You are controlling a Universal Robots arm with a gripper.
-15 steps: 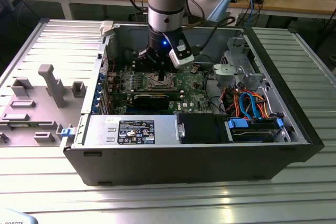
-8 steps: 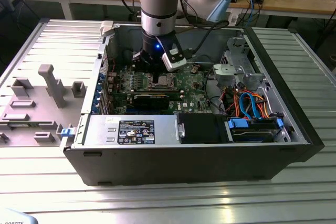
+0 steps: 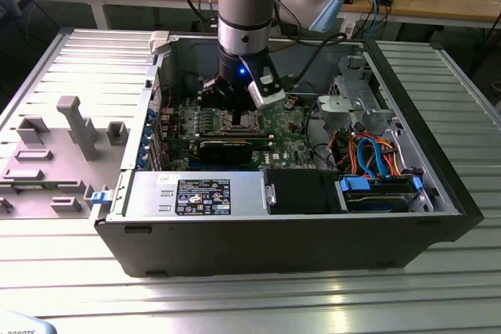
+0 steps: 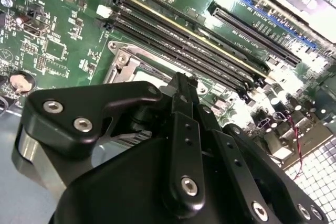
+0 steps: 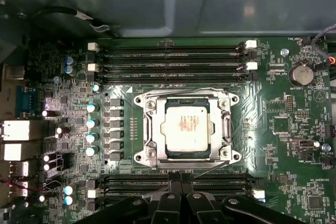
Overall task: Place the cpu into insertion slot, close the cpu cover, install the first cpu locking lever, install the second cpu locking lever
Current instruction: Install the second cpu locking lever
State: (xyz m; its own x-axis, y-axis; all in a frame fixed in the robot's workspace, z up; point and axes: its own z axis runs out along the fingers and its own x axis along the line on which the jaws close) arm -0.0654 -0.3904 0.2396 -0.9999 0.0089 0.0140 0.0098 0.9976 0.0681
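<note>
Black robot gripper (image 5: 181, 181) with jaws clenched empty, fingertips together just beside the silver square frame cpu cover (image 5: 228, 128), closed over the dull silver square cpu (image 5: 184, 127) seated in the insertion slot (image 5: 185, 129), green motherboard (image 5: 283, 129) around

Around me: ribbed aluminium worktable (image 3: 235, 303), glare on its near edge. Grey fixture plate (image 3: 55, 154) on the exterior view's left. Wooden bench (image 3: 438, 5) behind, cluttered with cables and papers.

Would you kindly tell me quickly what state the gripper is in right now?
Gripper: shut, holding nothing, at the edge of the silver metal cpu cover.
</note>
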